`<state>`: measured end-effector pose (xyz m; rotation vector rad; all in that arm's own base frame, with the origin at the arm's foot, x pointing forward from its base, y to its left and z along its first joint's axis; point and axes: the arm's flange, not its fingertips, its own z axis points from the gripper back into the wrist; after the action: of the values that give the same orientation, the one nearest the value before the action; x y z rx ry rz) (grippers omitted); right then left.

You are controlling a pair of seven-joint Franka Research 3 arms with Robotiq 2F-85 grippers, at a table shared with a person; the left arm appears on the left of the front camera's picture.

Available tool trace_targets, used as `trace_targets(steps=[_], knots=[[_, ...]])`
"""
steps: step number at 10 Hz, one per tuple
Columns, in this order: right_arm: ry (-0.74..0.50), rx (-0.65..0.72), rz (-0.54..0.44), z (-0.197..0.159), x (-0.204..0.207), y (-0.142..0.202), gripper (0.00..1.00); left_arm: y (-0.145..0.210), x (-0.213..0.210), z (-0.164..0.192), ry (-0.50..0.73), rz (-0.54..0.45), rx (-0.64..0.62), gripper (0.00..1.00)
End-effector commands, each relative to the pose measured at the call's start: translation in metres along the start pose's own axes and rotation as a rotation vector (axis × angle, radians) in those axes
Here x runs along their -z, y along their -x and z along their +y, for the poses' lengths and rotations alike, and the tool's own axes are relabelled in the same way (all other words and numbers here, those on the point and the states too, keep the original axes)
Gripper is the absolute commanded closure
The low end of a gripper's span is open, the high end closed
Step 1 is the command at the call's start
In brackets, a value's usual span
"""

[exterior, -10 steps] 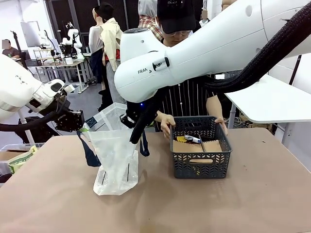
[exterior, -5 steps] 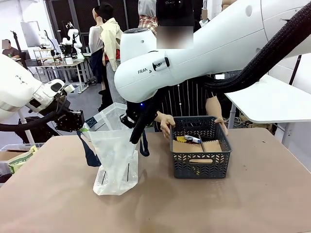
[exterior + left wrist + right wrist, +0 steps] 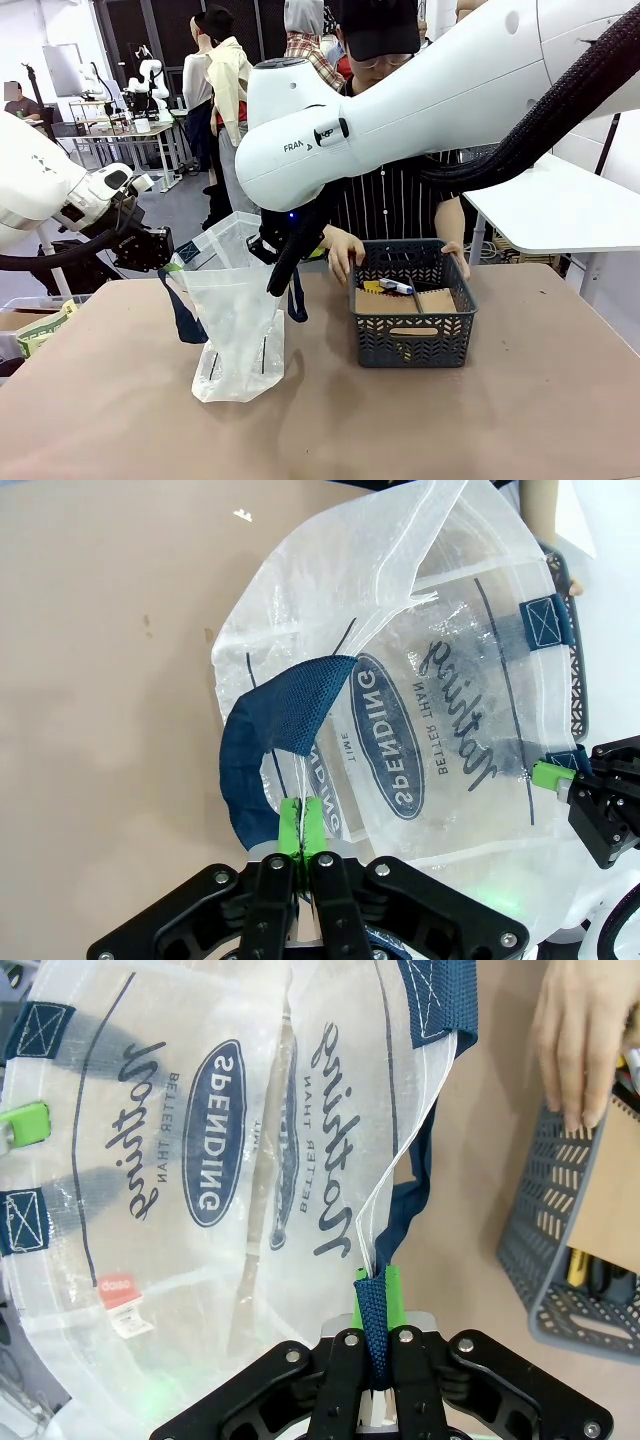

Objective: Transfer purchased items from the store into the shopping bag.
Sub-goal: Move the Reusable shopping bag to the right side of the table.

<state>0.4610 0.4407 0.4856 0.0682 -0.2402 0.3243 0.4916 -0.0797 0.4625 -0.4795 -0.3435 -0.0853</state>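
Several purchased items (image 3: 437, 300) inside grey basket (image 3: 415, 345); shopping bag (image 3: 240, 330) beside.

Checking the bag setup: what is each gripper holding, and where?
Both grip the shopping bag: left gripper pinches the rim by one navy handle, right gripper pinches the other handle's strap.

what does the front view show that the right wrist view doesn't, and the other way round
Front view: the whole shopping bag standing upright on the table, and both of the person's hands on the rim of the basket.
Right wrist view: the right gripper shut on the bag's navy strap, and the bag's print, SPENDING.
Both: the bag, the basket with a tan packet inside, one of the person's hands, and the left gripper at the bag's opposite rim.
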Motion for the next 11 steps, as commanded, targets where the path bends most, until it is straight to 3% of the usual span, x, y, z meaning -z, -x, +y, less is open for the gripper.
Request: trace_targets(steps=[1, 11], knots=[[0.003, -0.002, 0.003, -0.0011, 0.0012, 0.0018, 1.0, 0.0008, -0.0006, 0.0006, -0.004, -0.008, -0.006, 1.0], [0.003, -0.002, 0.003, -0.0011, 0.0012, 0.0018, 1.0, 0.0008, -0.0006, 0.0006, -0.004, -0.008, -0.006, 1.0]])
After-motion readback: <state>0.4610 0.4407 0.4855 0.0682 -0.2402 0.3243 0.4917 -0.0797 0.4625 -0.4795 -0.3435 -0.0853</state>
